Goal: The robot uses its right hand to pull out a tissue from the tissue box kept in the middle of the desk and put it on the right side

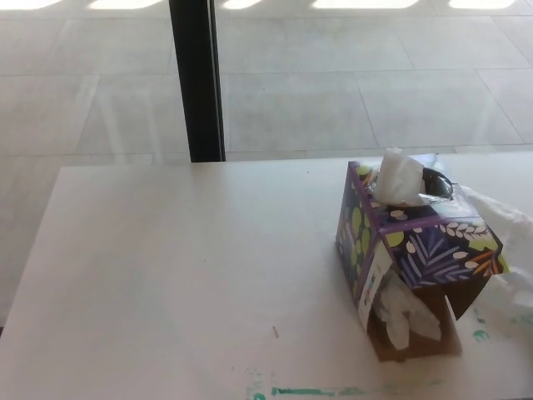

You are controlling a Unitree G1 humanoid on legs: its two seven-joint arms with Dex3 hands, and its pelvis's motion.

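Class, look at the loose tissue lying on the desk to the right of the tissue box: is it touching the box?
Cannot tell. In the head view the loose tissue runs behind the tissue box edge, so neither a contact nor a gap shows plainly.

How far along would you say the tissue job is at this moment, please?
It looks nearly done: a loose tissue lies on the desk to the right of the tissue box. Nothing is in hand, since neither robot hand shows. Another tissue stands in the box's top opening, so little seems left.
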